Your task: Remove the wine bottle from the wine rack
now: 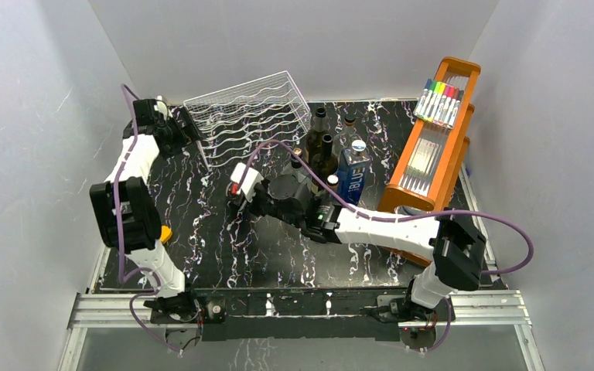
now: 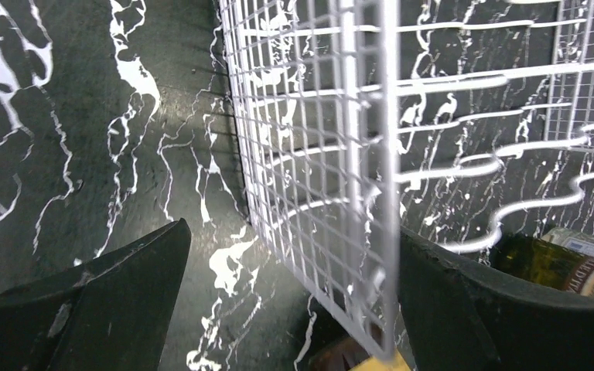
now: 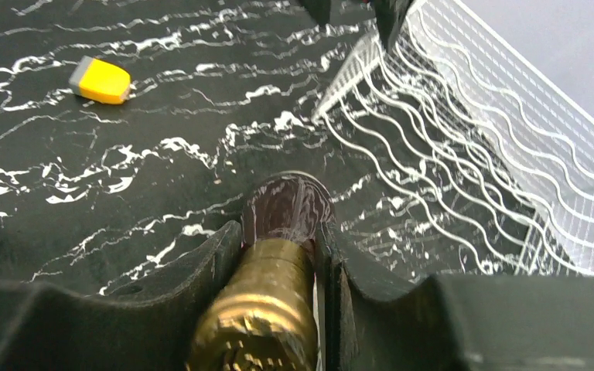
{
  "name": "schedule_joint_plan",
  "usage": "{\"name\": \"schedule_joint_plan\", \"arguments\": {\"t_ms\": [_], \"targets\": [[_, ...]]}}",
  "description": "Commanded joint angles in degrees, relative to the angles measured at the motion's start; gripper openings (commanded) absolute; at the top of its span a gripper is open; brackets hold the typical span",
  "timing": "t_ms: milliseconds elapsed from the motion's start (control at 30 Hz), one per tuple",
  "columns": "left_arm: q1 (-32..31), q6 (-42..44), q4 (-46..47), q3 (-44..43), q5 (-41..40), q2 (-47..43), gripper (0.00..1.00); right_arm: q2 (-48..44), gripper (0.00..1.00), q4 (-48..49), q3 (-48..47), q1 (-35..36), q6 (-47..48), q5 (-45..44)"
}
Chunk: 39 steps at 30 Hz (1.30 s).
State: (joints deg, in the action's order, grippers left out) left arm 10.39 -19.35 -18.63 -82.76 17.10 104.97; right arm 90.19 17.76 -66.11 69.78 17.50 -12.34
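Clearly, the right claw [image 3: 282, 232] is clamped on the neck of the wine bottle [image 3: 267, 309]. Its two fingers press either side of the gold foil, and the dark body pokes out past the fingertips. Bottle and claw sit over the black marbled counter [image 1: 224, 247], on the near side of the wine rack [image 1: 251, 116] and apart from its wires. The rack stands toward the far left of the counter. The left claw [image 2: 294, 239] gapes wide, with the rack's near left corner wires between its fingers. A yellow block [image 3: 102, 80] lies on the counter to the left.
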Motion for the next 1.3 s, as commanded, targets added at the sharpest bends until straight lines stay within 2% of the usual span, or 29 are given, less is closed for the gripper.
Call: {"name": "schedule_joint_plan", "arguments": {"t_ms": [0,267,400,533,733,1000,1267], "targets": [[0.24,1.61,-1.33,0.81,-1.92,-11.85,0.98,-4.15,0.00,-6.83,-9.31,0.20,-6.02,-8.01],[0.24,2.82,-3.69,2.94,-0.53,-22.80,0.98,-2.62,0.00,-15.18,-19.04,0.17,-9.02,-6.73],[0.24,1.80,-3.85,5.48,2.06,-26.12,0.98,-2.56,0.00,-16.14,-20.22,0.18,-9.88,-6.55],[0.20,1.08,-3.25,7.36,6.74,-28.81,0.98,-1.93,0.00,-18.09,-21.35,0.18,-10.23,-9.49],[0.16,0.83,-2.90,9.16,12.12,-31.61,0.98,-0.07,0.00,-21.21,-24.57,0.11,-10.30,-19.87],[-2.00,2.40,-2.50,9.75,16.22,-34.25,0.98,2.86,0.00,-28.19,-29.35,-2.10,-15.83,-22.46],[-6.36,4.54,-4.13,6.98,14.86,-34.43,0.98,1.82,0.27,-30.76,-28.95,-3.38,-17.96,-21.79]]}}
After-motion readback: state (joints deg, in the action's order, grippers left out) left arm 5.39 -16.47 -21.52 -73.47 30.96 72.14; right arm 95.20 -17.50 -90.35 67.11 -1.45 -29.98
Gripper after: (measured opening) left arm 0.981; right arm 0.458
